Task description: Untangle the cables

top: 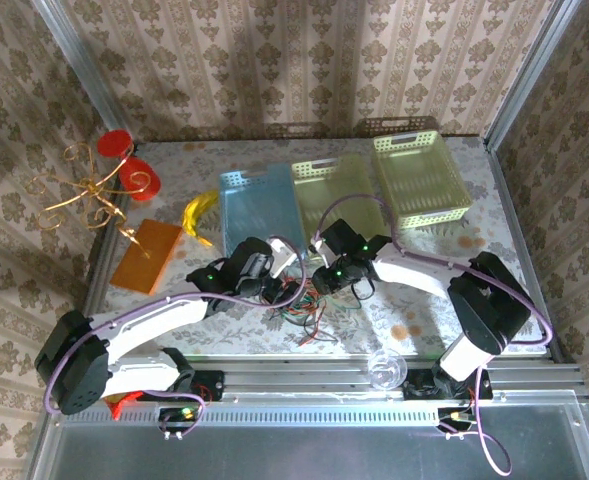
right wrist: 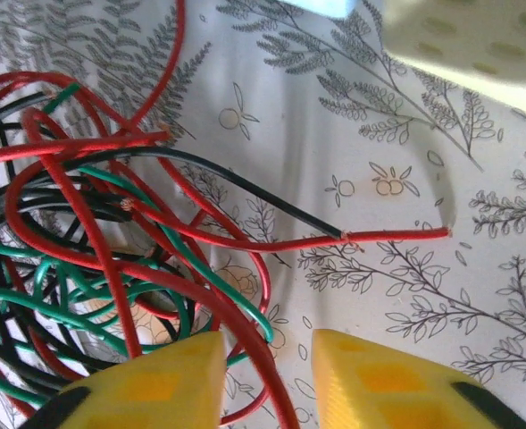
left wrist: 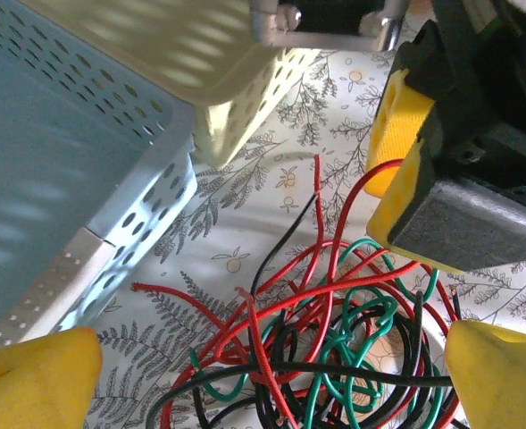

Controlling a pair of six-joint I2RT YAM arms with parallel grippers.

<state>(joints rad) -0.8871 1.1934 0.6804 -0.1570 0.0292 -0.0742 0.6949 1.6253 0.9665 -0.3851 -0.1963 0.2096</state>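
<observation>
Straddling cables (left wrist: 352, 353): left tool (left wrist: 270, 371) released wide | right tool (right wrist: 267, 375) slightly parted at their edge

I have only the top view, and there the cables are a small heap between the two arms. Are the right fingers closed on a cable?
Observer: No. In the right wrist view the right fingers stand apart, and one red strand runs into the gap.
Operator: And the left fingers?
Observer: The left fingers are wide open, with the cables lying between them on the table.
Operator: Is any end free?
Observer: Yes. One red end lies alone on the table, clear of the heap, ahead of the right fingers.
</observation>
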